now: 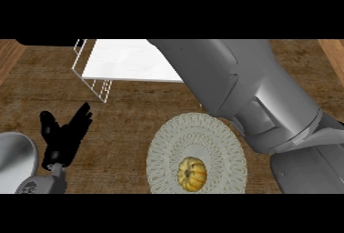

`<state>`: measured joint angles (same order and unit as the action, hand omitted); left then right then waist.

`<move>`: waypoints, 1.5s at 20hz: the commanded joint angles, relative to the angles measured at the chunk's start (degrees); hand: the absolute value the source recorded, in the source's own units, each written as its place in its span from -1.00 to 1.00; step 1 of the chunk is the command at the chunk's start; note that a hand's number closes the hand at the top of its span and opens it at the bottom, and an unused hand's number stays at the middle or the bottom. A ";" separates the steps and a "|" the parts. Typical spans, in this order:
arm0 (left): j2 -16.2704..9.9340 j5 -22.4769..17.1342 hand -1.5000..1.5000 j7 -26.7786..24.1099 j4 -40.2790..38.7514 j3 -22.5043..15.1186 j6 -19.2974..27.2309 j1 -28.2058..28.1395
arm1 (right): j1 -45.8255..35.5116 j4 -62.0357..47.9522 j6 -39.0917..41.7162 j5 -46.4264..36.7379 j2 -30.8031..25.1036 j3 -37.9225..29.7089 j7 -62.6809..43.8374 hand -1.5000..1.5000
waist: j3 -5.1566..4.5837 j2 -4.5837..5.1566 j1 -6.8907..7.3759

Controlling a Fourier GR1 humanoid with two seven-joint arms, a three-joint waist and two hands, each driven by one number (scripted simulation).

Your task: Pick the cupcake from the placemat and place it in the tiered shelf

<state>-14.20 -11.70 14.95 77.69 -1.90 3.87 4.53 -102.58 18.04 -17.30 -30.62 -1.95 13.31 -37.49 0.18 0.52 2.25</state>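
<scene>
Head view. A golden, ridged cupcake (191,174) sits on a round, lace-patterned pale placemat (201,136) at lower centre of the brown woven desk (134,104). A white wire tiered shelf (128,63) stands at upper left. The black left hand (64,132) rests at lower left, fingers straight and spread upward. A broad grey forearm (249,91) crosses from the upper centre to the right edge; its hand is out of view.

Golden-yellow ridged cupcake (191,174); cream lacy placemat (196,136); white wire tiered shelf (128,63); black left hand (65,132).
</scene>
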 commanded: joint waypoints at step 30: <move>0.53 0.11 0.00 -1.40 -2.23 2.55 -1.76 -3.14 | 5.55 10.01 -35.48 3.98 -8.99 -16.54 -3.52 -1.00 | -0.21 -1.00 -3.09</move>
<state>-13.87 -11.50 14.91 78.11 0.31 3.05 2.44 -98.27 26.28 -46.93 -24.71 -9.97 -3.54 -36.75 0.25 -0.34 -0.03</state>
